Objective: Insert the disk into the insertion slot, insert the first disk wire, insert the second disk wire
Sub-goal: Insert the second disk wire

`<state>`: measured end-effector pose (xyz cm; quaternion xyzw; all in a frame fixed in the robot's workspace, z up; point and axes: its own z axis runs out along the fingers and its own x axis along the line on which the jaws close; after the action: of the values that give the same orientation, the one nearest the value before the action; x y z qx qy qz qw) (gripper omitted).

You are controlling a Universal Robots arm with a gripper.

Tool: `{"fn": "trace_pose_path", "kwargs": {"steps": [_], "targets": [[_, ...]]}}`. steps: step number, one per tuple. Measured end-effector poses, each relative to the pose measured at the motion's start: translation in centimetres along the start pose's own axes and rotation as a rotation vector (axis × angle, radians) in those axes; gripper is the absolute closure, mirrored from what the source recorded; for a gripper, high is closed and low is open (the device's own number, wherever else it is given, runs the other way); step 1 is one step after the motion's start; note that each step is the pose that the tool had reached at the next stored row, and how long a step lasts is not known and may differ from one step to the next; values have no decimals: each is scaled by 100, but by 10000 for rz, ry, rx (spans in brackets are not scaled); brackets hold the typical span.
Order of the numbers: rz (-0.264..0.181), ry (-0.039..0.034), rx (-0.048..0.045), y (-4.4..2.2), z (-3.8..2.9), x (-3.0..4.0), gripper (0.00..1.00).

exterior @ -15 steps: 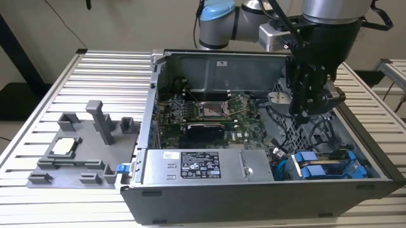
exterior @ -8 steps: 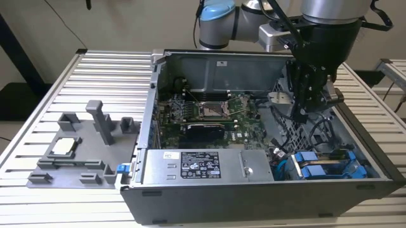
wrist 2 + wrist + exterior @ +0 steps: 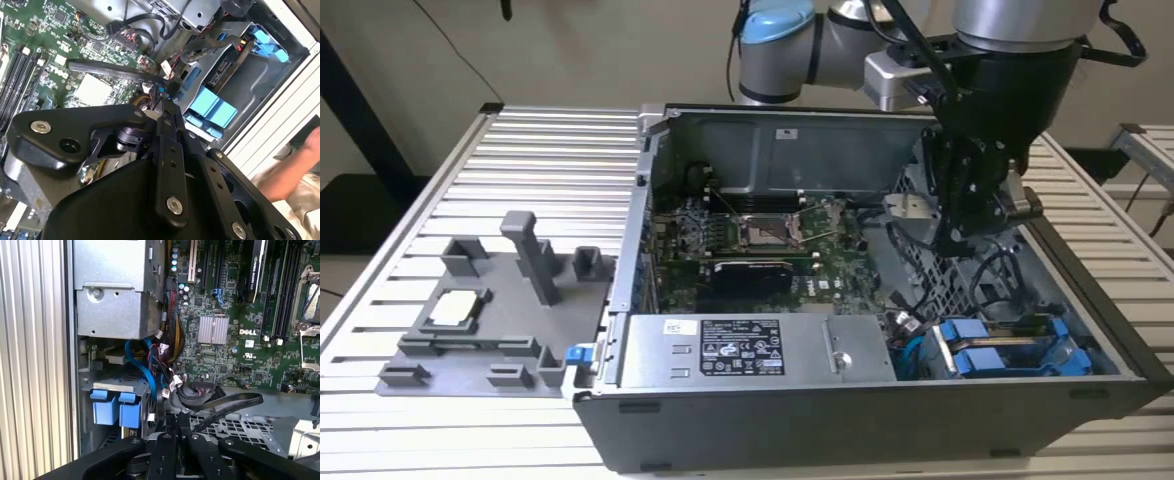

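pincer: hangs inside the open computer case, over the grey perforated metal on the exterior view's right, above the drive cage; fingers look drawn together, on what I cannot tell; fingertips near black wires in both wrist views
disk: blue carrier frame sits in the drive cage at the case's corner on the exterior view's right, blue handles facing up; drive body mostly hidden; blue handles also in the first wrist view and second wrist view
insertion slot: grey sheet-metal bay around the blue frames, just beside the power-supply box
power-supply box: big grey box with white label, along the case's near wall
wires: flat black cable loops over the perforated metal near the pincer; blue and red-black bundle runs between cage and box
motherboard: green, in case middle, empty processor socket
computer case: lying on its side, open, on the slatted metal surface
grey fixture: on the surface, exterior view's left of the case, well apart from the pincer
hand: a person's, blurred, outside the case wall
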<state>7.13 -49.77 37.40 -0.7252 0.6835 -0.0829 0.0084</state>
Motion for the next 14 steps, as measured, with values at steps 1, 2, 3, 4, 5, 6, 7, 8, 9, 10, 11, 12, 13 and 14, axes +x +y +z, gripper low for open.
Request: {"fn": "trace_pose_path", "kwargs": {"steps": [1,2,3,4,5,6,7,8,9,10,11,12,13,14], "targets": [[-1,3,-1,-1,-5,1,85],[0,0,0,-3,-28,4,85],[0,1,0,-8,-63,6,85],[-3,14,-1,-13,-95,6,83],[-9,62,-3,-14,-100,-10,77],[-25,201,-11,-15,-101,-40,71],[-44,330,-18,-17,-101,-70,71],[-60,426,-22,-18,-97,-103,71],[-74,469,-23,-18,-88,-134,65],[-90,517,-24,-19,-81,-162,65],[-108,579,-26,-19,-72,-177,65],[-123,653,-29,-20,-65,-183,65],[-136,727,-33,-19,-54,-190,65],[-145,772,-35,-19,-47,-195,65]]}}
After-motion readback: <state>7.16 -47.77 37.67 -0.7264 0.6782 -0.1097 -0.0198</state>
